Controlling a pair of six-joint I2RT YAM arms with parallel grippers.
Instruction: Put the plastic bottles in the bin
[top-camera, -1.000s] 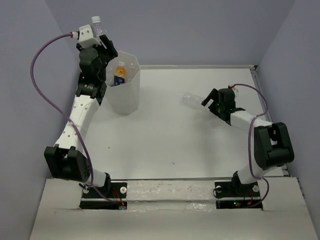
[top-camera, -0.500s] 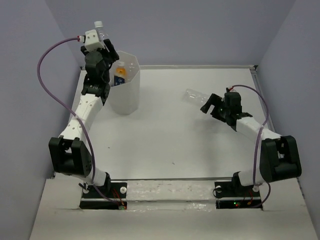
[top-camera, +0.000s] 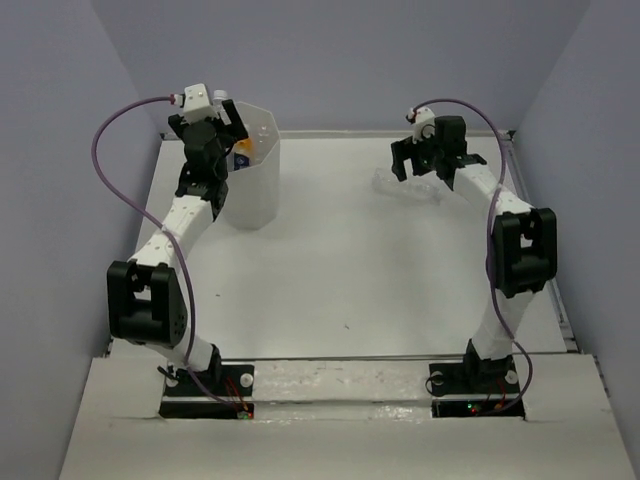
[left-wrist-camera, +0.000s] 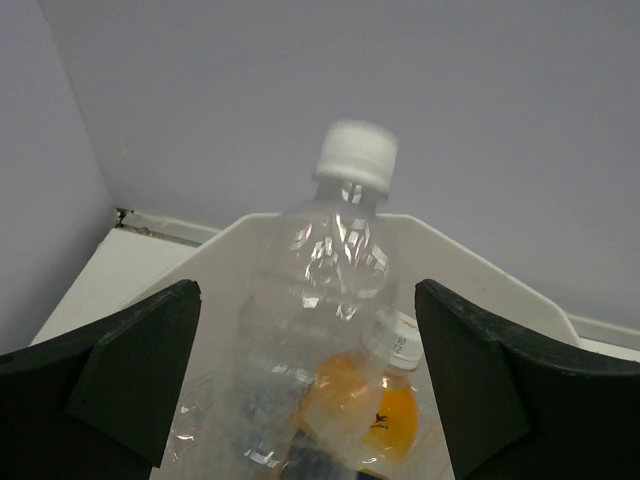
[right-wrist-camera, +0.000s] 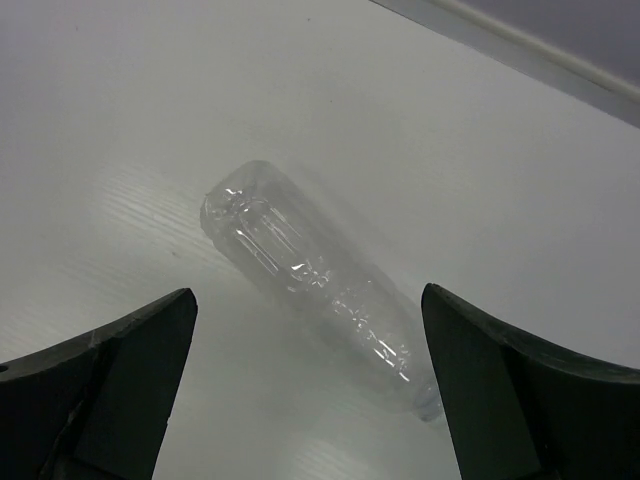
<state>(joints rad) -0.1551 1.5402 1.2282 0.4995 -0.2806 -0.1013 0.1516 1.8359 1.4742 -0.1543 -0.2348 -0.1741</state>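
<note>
Gaping left gripper (left-wrist-camera: 305, 292), clear bottle (left-wrist-camera: 322, 262) over bin (left-wrist-camera: 478, 268).

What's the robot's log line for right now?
left hand: open over bin | capped bottle: upright, lower part in bin by orange bottle | right hand: open over clear bottle lying on table

White-black arms (top-camera: 172, 225), looping purple cables (top-camera: 98, 148)
</note>
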